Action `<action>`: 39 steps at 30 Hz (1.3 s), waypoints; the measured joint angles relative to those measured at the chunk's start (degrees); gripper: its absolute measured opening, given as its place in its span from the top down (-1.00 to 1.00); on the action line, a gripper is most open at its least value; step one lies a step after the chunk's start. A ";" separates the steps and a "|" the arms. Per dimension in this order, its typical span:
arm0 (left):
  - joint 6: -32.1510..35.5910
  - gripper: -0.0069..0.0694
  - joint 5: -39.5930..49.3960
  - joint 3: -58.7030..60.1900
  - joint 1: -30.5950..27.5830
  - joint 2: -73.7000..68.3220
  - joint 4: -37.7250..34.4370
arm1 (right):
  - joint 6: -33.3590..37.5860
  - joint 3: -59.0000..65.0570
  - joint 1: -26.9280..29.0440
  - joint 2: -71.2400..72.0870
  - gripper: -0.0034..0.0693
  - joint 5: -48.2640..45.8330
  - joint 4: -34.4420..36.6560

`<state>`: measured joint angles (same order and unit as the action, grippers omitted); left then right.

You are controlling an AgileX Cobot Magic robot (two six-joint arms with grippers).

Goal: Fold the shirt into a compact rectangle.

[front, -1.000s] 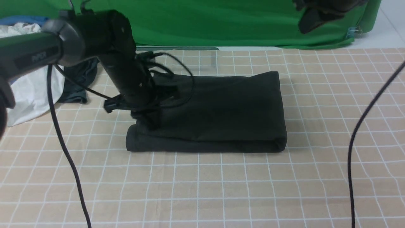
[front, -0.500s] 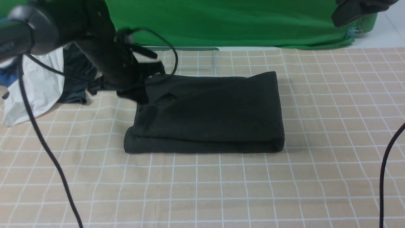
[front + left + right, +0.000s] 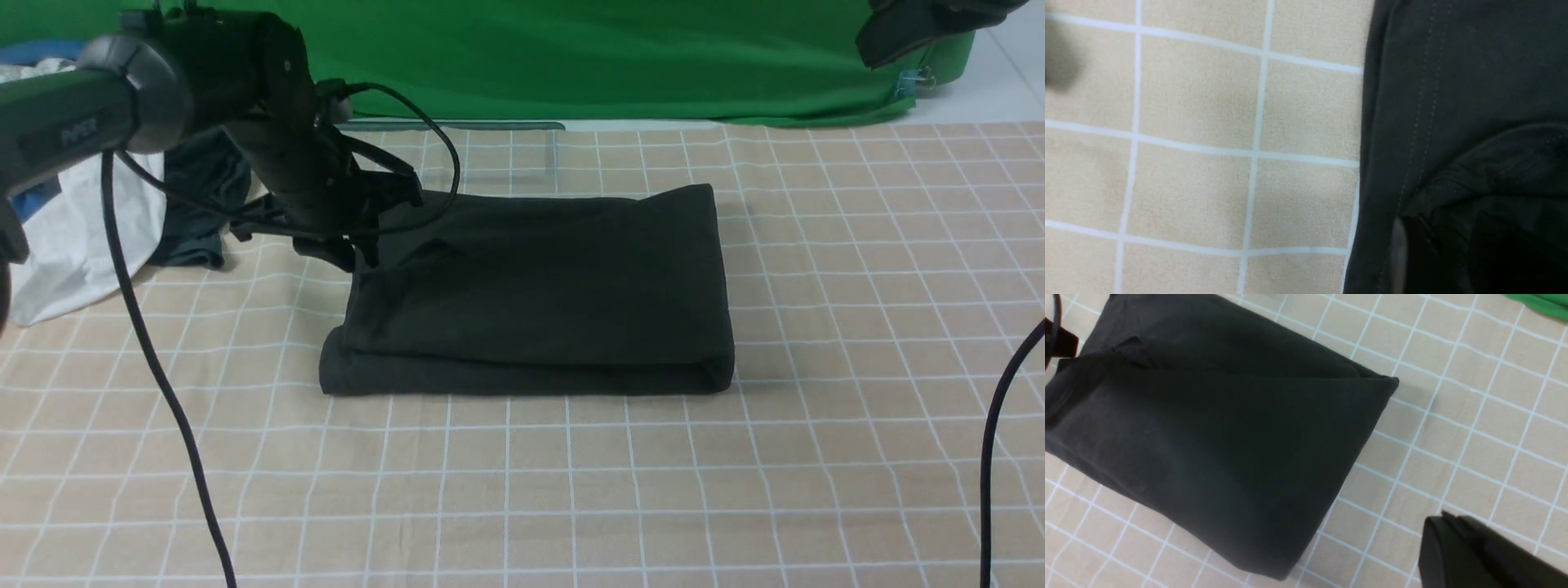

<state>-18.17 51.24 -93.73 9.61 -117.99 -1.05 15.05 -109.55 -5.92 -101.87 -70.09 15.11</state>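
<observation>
- A white garment [image 3: 73, 237] and a dark grey garment [image 3: 200, 212] are heaped at the far-left end of the bench [image 3: 857, 310]. That side is crowded, so a wide leftward sweep risks dragging them.
- A black cable [image 3: 155, 376] hangs from the left arm across the near-left squares and could snag on a low pass.
- The left tool [image 3: 351, 249] points down at the shirt's far-left corner. It is black against black, but its jaws are slightly parted. Its wrist view shows a stitched hem lying beside bare bench.
- The shirt [image 3: 539, 286] lies mid-bench as a thick rectangle, with at least 2 layers showing along the near edge and 1 small pucker by the left tool.
- I judge it light, limp cotton that is not fragile. It has no stiffness, so it will sag and the layers will slide over one another.
- The best hold looks to be a corner or the hemmed edge, pinching every layer at once, ideally 2 corners together.
- The near fold is rounded and the right edge is straight.
- Open room lies in front of the shirt and to its right.
- The right tool [image 3: 922, 24] is closed and empty, raised high at the far right before the green backdrop [image 3: 571, 57], well apart from the shirt.
</observation>
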 joint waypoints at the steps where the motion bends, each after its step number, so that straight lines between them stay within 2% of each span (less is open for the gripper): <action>1: -0.10 0.12 0.00 0.00 0.00 -0.06 0.00 | -0.01 0.00 0.00 0.00 0.80 0.00 0.00; 6: -0.16 -0.23 0.22 0.00 0.00 -1.13 -3.58 | -0.01 0.00 0.00 0.00 0.80 0.00 0.05; 10: -0.16 -0.25 1.21 0.00 0.00 -2.64 -6.25 | -0.01 0.00 0.00 0.00 0.80 0.00 0.05; 14: 0.74 0.00 0.67 0.00 0.00 -3.42 -6.68 | -0.01 0.00 0.00 0.00 0.80 0.00 0.05; 16: 1.42 0.26 0.03 0.00 0.00 -3.12 -6.68 | -0.01 0.00 0.00 0.00 0.80 0.00 0.05; 17: 2.65 0.54 -0.75 0.00 0.00 -2.60 -6.68 | -0.01 0.00 0.00 0.00 0.80 0.00 0.05; 19: 4.18 0.69 -1.81 0.00 0.00 -1.68 -6.68 | -0.01 0.00 0.00 0.00 0.80 0.00 0.05; 29: 11.18 0.70 -4.04 0.00 0.00 0.71 -6.85 | -0.01 0.00 0.00 0.00 0.80 0.69 0.11; 34: 10.63 0.70 -6.21 0.00 0.00 0.71 -5.18 | 0.06 0.00 0.00 0.00 0.80 0.69 0.11; 39: 8.80 0.70 -13.05 0.00 0.00 0.28 -3.84 | 0.06 0.00 0.00 0.00 0.80 0.86 0.11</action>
<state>-9.37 38.20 -93.73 9.61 -117.70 -4.88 15.11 -109.55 -5.92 -101.87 -69.22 15.22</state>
